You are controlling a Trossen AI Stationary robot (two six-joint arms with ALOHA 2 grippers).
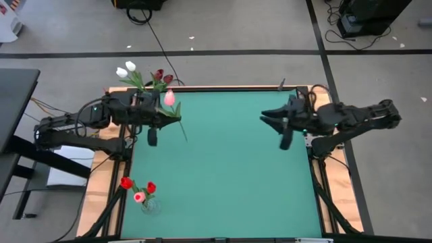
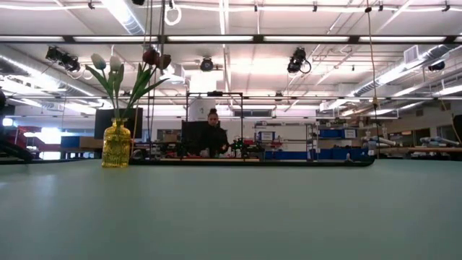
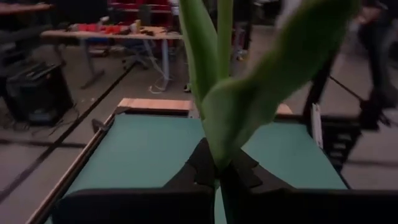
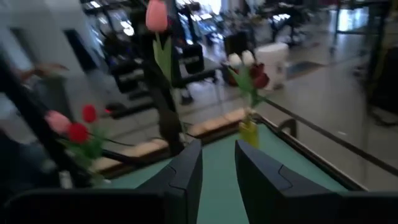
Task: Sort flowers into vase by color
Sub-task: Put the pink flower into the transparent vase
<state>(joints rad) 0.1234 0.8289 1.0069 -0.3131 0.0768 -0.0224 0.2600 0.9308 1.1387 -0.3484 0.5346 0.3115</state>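
Observation:
A pink tulip (image 1: 169, 98) with a long green stem and leaves is held by my left gripper (image 1: 164, 116) over the table's far left part; the gripper is shut on it. In the left wrist view its stem and leaves (image 3: 231, 106) rise from between the fingers. A yellow vase (image 2: 116, 144) stands at the far left corner and holds white and dark maroon tulips (image 1: 143, 75). A clear vase (image 1: 150, 205) near the left near edge holds red and pink tulips. My right gripper (image 1: 266, 117) hovers open over the table's right side, holding nothing. My left gripper pinches the pink tulip's stem where the leaves branch off (image 3: 219, 163), between its two fingers. The fingers come about level from the table's left and lie across the stem. The tulip is lifted clear, standing roughly upright with its head (image 4: 157, 15) up and the stem's lower end (image 1: 184, 133) free.
The green table top (image 1: 236, 175) lies between the arms, bordered by a wooden rim (image 1: 223, 87). Beyond the far edge a person (image 2: 213, 137) sits among benches and equipment. Cables lie on the floor past the table.

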